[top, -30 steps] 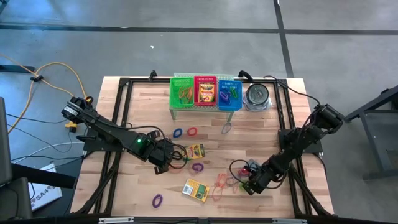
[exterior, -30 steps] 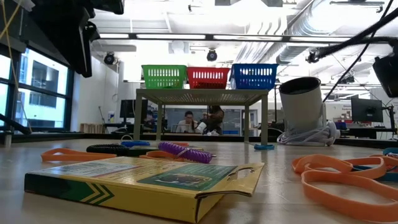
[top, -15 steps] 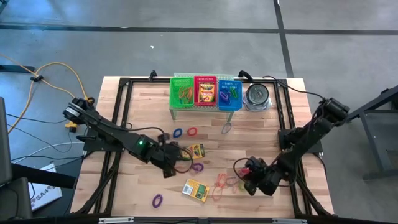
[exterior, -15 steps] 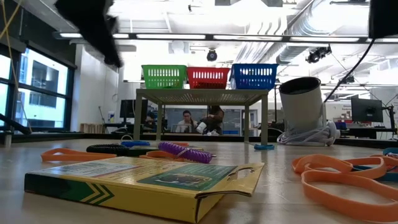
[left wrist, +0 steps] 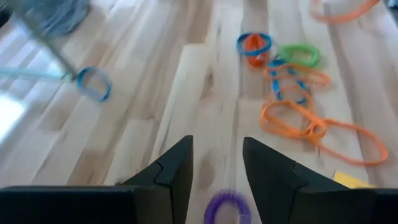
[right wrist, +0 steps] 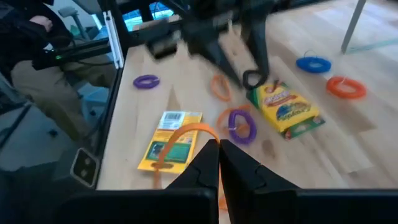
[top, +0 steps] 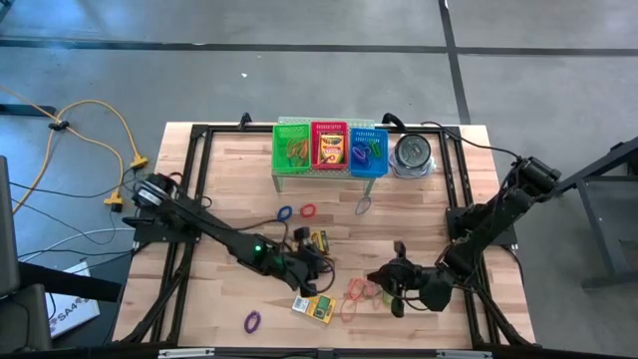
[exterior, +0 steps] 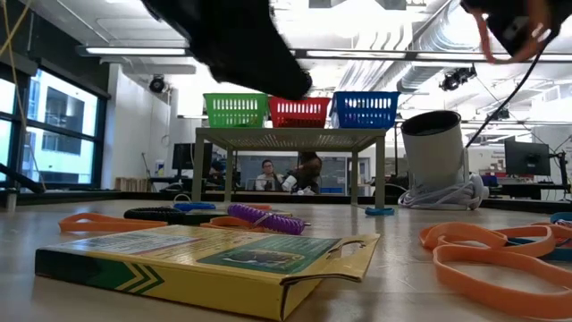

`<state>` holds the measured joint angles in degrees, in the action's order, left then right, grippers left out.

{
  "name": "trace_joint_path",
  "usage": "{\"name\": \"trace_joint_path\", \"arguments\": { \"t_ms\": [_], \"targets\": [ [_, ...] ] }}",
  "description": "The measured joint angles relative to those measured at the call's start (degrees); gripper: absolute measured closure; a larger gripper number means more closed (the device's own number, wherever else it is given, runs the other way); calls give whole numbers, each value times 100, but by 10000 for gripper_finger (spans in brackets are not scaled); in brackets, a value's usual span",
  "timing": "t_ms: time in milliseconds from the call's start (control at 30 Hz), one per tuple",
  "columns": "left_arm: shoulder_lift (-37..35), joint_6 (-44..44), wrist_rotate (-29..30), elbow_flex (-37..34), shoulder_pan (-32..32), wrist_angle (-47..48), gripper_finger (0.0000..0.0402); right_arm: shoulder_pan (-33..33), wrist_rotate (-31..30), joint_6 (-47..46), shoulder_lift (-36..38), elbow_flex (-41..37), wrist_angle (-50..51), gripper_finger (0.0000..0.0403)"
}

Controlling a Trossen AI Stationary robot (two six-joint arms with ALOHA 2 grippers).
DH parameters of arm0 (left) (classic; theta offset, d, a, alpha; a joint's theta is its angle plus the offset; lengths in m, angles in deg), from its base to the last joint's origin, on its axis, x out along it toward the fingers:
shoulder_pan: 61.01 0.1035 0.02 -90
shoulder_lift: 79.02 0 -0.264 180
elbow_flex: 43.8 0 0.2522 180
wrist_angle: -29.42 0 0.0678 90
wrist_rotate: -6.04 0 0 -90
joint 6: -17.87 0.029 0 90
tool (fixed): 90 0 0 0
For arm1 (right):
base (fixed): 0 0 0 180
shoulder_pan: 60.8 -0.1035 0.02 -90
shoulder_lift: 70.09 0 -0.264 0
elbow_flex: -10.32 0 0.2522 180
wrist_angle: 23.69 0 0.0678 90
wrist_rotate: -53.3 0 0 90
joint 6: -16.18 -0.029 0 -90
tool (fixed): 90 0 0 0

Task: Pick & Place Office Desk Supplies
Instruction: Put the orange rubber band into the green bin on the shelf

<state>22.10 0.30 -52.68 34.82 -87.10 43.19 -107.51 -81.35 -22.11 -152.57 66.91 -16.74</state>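
My right gripper (top: 379, 277) (right wrist: 218, 147) hovers over the near-right part of the table, shut on an orange rubber band (right wrist: 184, 131). My left gripper (top: 311, 262) (left wrist: 217, 143) is open above a purple band (left wrist: 227, 205), next to a face-up crayon box (top: 317, 242) (right wrist: 286, 107). A second crayon box (top: 315, 305) (right wrist: 171, 140) lies flat near the front edge. More orange, green and blue bands (top: 359, 292) (left wrist: 292, 93) lie between the arms. A third crayon box sits in the red basket (top: 330, 148). My right gripper pinches the orange rubber band at one end of its loop (right wrist: 208, 132) between the shut fingertips. The band is lifted clear of the table and hangs slack from the fingertips, seen also in the low view as an orange strand (exterior: 483, 38).
Green (top: 292, 148), red and blue (top: 368, 150) mesh baskets stand on a small shelf at the far side, with a round metal tin (top: 412, 155) to their right. Loose blue (top: 285, 212), red (top: 307, 210) and purple (top: 252, 321) bands lie scattered. A person sits beyond the table's front edge.
My left gripper has moved toward the table's right, past the face-up crayon box, to above the purple band. My right gripper has risen from the pile of bands and shifted slightly left, taking one orange band up with it.
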Motion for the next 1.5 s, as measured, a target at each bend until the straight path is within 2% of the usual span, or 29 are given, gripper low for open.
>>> {"name": "trace_joint_path", "arguments": {
  "t_ms": [100,200,300,400,467,600,833,1000,1167,1500],
  "targets": [
    [233,256,-145,-6,18,-366,268,32,-39,117,-2,0,9,400],
    [269,275,-591,-4,127,-460,268,38,-41,125,-35,0,59,400],
    [266,273,-1244,0,266,-682,267,67,-131,212,-35,0,42,400],
    [266,230,-1966,1,368,-1325,261,110,-393,375,-35,-2,17,400],
    [260,227,-2179,5,391,-1620,250,159,-494,495,-35,0,-47,400],
    [262,221,-2179,0,429,-1868,234,297,-494,560,-35,0,-80,400],
    [262,212,-2088,3,493,-2331,232,643,-633,786,-35,0,-202,400],
    [262,213,-2083,3,516,-2361,231,854,-607,1169,-37,0,-473,400],
    [262,213,-1873,3,581,-2360,231,1006,-291,1424,-37,0,-676,400],
    [262,3,-1771,3,695,-2388,231,1014,-292,1461,-39,0,-716,400]
  ]
}}
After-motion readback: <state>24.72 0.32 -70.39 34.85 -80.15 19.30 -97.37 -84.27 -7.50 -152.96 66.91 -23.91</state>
